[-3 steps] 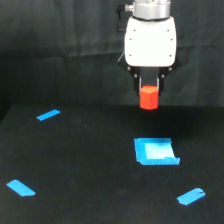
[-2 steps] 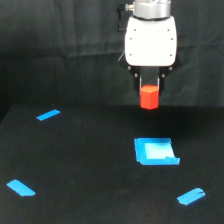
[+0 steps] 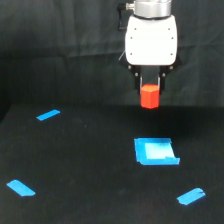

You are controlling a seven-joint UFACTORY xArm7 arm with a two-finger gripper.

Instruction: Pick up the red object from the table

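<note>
Above the black table (image 3: 75, 165), the tool (image 3: 150, 92) hangs clamped on the red object (image 3: 150, 97).

The table (image 3: 75, 165) is matte black, and the backdrop (image 3: 55, 50) behind it is black too. Bright blue tape strips (image 3: 48, 115) sit toward its edges, and a blue square patch (image 3: 155, 151) shows a paler sheen in its middle. The red object (image 3: 149, 96) is red-orange. The gripper (image 3: 150, 90) has a white housing and dark fingers.
</note>
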